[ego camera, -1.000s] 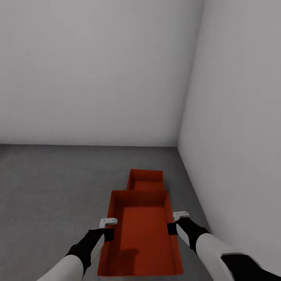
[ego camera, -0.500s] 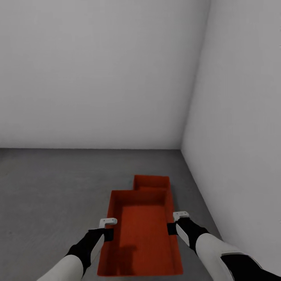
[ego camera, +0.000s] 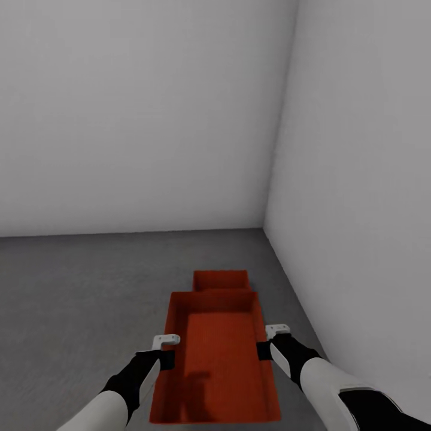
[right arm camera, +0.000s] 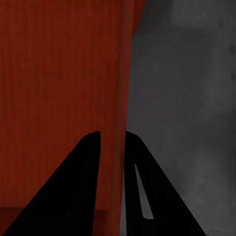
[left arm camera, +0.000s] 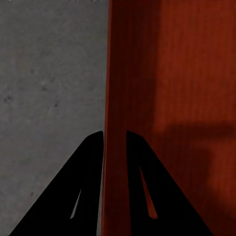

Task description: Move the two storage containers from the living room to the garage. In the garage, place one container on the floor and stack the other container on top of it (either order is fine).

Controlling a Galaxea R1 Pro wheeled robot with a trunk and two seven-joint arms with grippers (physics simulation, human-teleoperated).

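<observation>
Carried bin nearing the one on the garage floor

The left gripper (ego camera: pixel 169 349) pinches one long wall of the red-orange, open-topped plastic storage container (ego camera: pixel 218 359), the right gripper (ego camera: pixel 267 339) pinches the opposite wall. It looks stiff, light, slick; rim grips suit it. The second red-orange bin (ego camera: pixel 220 279) sits ahead on the grey concrete floor (ego camera: pixel 78 287).

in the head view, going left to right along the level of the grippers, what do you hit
bare concrete floor → left gripper clamped on the near side wall → held storage container → right gripper clamped on the other side wall → strip of floor → white wall
</observation>
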